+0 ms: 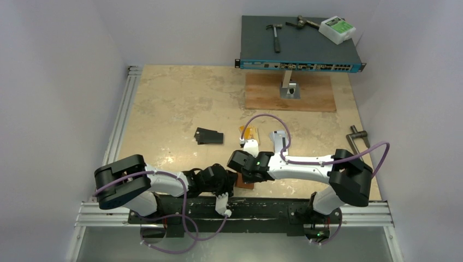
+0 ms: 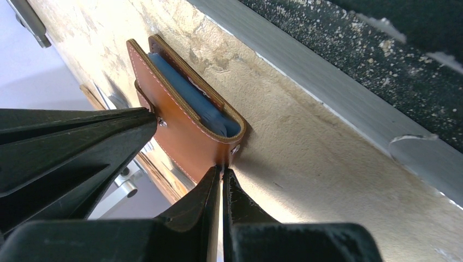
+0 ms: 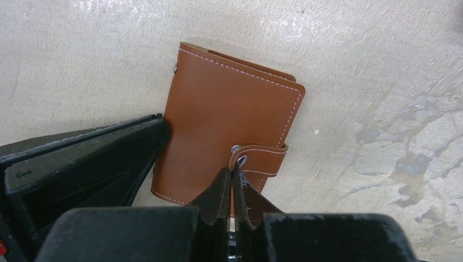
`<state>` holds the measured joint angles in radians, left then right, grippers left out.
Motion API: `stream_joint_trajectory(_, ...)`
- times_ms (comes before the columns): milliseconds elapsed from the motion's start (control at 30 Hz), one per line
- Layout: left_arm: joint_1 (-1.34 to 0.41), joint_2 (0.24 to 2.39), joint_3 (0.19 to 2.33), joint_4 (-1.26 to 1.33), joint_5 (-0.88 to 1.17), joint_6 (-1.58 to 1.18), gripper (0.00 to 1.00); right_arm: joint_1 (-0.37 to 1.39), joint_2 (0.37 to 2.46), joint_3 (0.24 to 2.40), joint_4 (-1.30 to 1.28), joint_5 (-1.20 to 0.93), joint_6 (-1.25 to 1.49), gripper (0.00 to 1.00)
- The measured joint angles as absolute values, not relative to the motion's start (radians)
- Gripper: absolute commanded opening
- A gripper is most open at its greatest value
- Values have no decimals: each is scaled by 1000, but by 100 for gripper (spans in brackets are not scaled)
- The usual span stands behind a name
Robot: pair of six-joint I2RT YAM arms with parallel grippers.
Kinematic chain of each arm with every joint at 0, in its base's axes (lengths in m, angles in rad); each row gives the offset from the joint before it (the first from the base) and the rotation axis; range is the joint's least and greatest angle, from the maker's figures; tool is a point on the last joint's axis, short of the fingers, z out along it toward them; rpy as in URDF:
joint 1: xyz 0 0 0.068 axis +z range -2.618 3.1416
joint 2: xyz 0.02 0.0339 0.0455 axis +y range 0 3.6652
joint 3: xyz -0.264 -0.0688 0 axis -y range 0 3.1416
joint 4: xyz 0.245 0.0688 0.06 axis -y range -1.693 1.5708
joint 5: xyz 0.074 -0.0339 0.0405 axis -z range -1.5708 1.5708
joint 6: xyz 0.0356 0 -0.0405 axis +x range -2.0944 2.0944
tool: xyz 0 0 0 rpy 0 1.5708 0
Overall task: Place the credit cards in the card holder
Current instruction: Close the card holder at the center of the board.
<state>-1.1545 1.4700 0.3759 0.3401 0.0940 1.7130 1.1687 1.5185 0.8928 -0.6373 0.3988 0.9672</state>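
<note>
The brown leather card holder (image 3: 218, 109) lies closed on the table near its front edge, between both arms (image 1: 245, 184). Its edge shows light blue inside (image 2: 180, 117). My right gripper (image 3: 233, 170) is shut, its tips touching the end of the snap tab (image 3: 265, 161). My left gripper (image 2: 223, 168) is shut too, its tips against the holder's near corner; I see no leather clearly between them. Black credit cards (image 1: 209, 136), a gold-orange card (image 1: 248, 132) and a white card (image 1: 277, 136) lie flat further back.
A network switch (image 1: 300, 64) on a stand over a wooden board (image 1: 289, 93) fills the back right, with a hammer (image 1: 274, 35) and a white box (image 1: 337, 29) on top. A metal handle (image 1: 357, 139) lies at the right. An aluminium rail (image 2: 327, 82) runs close in front of the holder.
</note>
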Motion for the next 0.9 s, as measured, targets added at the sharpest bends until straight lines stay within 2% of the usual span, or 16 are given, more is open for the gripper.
stream_joint_trajectory(533,-1155,1462,381,319,94,1713,3,1124,1556,896,-599,360,921,0)
stream_joint_trajectory(900,-1154,1451,382,296,84,1714,3,1026,1608,946,-583,218,786,0)
